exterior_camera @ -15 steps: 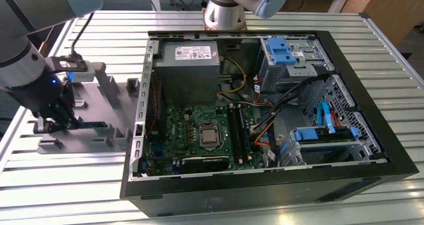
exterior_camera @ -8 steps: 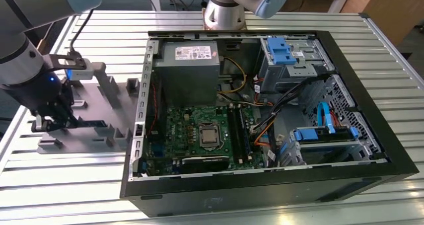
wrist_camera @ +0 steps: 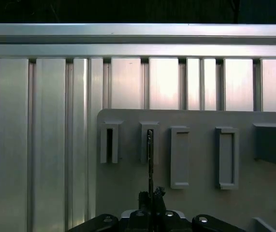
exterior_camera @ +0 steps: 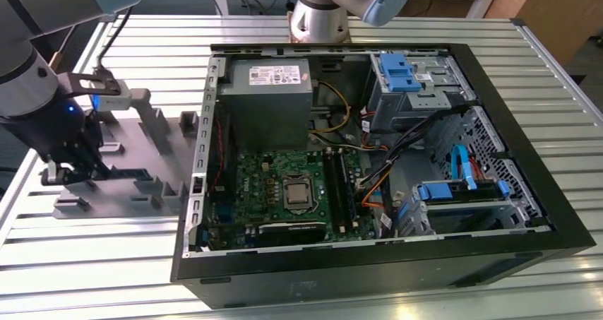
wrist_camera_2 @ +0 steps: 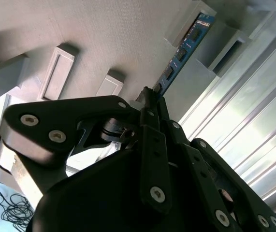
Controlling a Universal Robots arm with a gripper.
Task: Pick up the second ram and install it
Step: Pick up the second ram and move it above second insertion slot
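Exterior view's left: black gripper [exterior_camera: 70, 173] down at the grey plastic holder tray [exterior_camera: 141, 147]; fingers look pinched on the slim blue ram stick [wrist_camera_2: 183, 48]; stick not yet lifted from the tray; long black motherboard slots [exterior_camera: 341, 186] well to the right, install outstanding.

No legible text or labels.

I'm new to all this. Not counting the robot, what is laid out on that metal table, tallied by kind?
Open computer case: 1
Grey holder tray: 1
RAM stick: 1
Total: 3
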